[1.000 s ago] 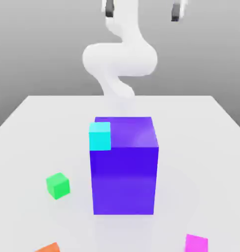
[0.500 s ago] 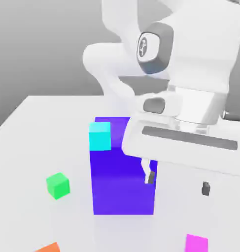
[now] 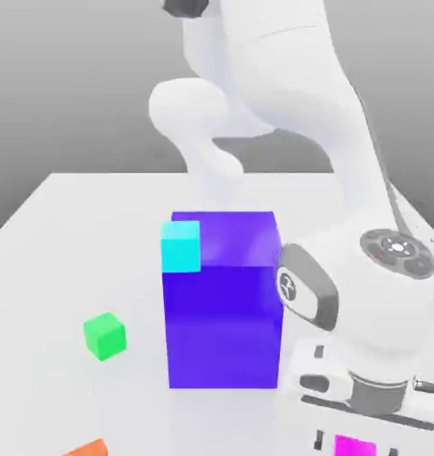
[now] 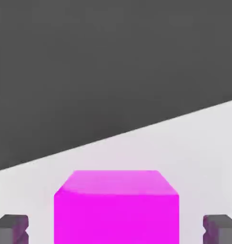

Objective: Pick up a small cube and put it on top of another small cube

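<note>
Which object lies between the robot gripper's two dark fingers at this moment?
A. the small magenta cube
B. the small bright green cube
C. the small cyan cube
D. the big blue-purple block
A: in the hand view the small magenta cube sits between the dark fingers of the gripper, with a gap on each side, so they stand open around it.

Claw (image 4: pixel 116 228) low, fingers (image 4: pixel 11 228) apart

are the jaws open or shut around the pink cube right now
Open. In the hand view the pink cube sits between the two dark fingertips, with a clear gap of table on each side, so nothing is clamped yet.
</note>
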{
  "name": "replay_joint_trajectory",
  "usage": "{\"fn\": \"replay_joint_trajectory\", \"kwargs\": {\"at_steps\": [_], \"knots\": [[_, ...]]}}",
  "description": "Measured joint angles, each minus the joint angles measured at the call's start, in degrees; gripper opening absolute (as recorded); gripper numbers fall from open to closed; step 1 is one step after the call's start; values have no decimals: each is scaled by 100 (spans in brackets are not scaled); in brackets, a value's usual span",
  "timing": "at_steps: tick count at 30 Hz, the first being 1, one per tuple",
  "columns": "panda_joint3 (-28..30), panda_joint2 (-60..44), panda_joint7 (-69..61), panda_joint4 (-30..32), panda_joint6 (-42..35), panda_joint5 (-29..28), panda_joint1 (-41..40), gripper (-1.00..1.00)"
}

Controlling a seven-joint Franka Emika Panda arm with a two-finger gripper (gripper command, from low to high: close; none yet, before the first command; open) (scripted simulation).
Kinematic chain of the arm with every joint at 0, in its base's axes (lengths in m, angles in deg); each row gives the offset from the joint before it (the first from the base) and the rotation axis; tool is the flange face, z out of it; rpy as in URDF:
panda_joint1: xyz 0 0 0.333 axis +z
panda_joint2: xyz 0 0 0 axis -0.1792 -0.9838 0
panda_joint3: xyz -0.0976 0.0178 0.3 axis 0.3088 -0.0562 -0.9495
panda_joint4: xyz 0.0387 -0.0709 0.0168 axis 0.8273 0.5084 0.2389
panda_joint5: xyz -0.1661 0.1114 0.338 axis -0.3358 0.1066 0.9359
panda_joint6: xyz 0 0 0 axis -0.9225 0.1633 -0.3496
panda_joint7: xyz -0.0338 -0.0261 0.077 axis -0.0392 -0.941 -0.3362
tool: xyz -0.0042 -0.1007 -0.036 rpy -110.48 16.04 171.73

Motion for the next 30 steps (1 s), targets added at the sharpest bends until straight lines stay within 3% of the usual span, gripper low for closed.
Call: {"fn": "replay_joint_trajectory", "kwargs": {"at_steps": [4,11,22,30], "knots": [[3,-10,2,-2,13,1,4,-100],[-328,1128,-458,322,-582,616,-505,-100],[571,3180,-633,1905,-315,1916,-2070,-100],[1278,4236,309,3525,-256,2138,-3172,-100]]}}
